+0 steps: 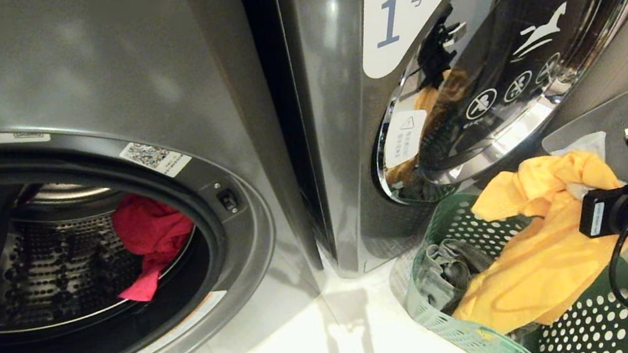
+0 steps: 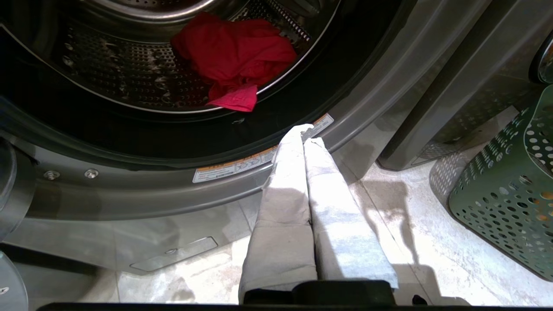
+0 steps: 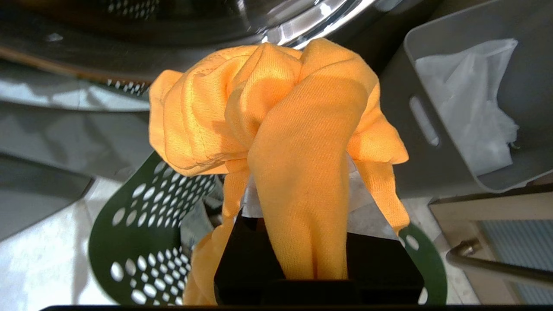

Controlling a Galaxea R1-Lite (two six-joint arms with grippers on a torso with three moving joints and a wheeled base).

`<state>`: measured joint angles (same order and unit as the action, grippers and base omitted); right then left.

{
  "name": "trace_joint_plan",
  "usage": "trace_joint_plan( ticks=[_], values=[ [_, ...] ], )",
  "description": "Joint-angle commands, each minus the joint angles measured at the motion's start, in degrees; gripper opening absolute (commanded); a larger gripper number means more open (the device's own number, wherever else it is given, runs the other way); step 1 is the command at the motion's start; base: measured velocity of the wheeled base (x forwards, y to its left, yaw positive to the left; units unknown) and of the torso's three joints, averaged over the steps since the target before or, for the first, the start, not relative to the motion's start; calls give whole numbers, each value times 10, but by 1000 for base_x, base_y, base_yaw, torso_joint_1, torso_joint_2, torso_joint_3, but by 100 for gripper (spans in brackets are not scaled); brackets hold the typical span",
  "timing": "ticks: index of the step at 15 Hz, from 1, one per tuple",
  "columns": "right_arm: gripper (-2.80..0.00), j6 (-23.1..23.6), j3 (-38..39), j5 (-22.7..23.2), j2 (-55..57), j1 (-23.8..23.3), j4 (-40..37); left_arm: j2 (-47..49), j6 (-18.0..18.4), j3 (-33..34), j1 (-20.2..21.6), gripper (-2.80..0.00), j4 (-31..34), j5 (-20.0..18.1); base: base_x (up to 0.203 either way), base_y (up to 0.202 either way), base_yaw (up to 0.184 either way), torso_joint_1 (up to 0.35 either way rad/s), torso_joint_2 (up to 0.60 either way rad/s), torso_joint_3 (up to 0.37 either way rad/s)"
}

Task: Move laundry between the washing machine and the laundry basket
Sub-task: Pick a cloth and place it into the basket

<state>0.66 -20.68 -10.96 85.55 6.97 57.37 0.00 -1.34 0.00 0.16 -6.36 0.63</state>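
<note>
**Laundry run: 1 garment up in the right gripper, heading down into the basket**

Laundry status, from where I'm sitting at the controls: I'm holding the mustard-orange garment (image 3: pixel 285 142) in the right gripper (image 3: pixel 302 203), jaws pinching a bunch of the cloth, right above the green laundry basket (image 1: pixel 586 329). I'm reading this as the washer-to-basket leg, lowering part. The cloth isn't all in yet; in the head view its lower end is already draping into the basket and over the rim.

The orange piece is hanging as a long rope: bunched knot up at the fingers, tail trailing down into the basket, so the long axis is running roughly top to bottom. Beside it in the basket a dark grey-green garment (image 1: pixel 446 272) is lying crumpled.

The red-pink garment (image 1: pixel 152 238) is still sitting in the drum of the open washing machine (image 1: pixel 246 224) on my left, 1 corner flopping over the drum lip.

Left gripper (image 2: pixel 307 134) is idling low in front of that washer, fingers pressed together on nothing.

Next move, I'm thinking: lower the garment into the basket and let it go. The dangling tail catching on the basket is what I'm worrying about.
</note>
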Motion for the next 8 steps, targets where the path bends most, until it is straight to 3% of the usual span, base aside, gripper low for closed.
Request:
trace_joint_plan(
  ticks=[1,8],
  values=[
    [-280,1,15,-1,-10,7,5,1,-1,23,0,-280,-1,0,0,0,0,0,0,0],
    [-280,0,17,-2,-10,7,4,1,-1,23,0,-280,-1,1,0,0,0,0,0,0]
  ],
)
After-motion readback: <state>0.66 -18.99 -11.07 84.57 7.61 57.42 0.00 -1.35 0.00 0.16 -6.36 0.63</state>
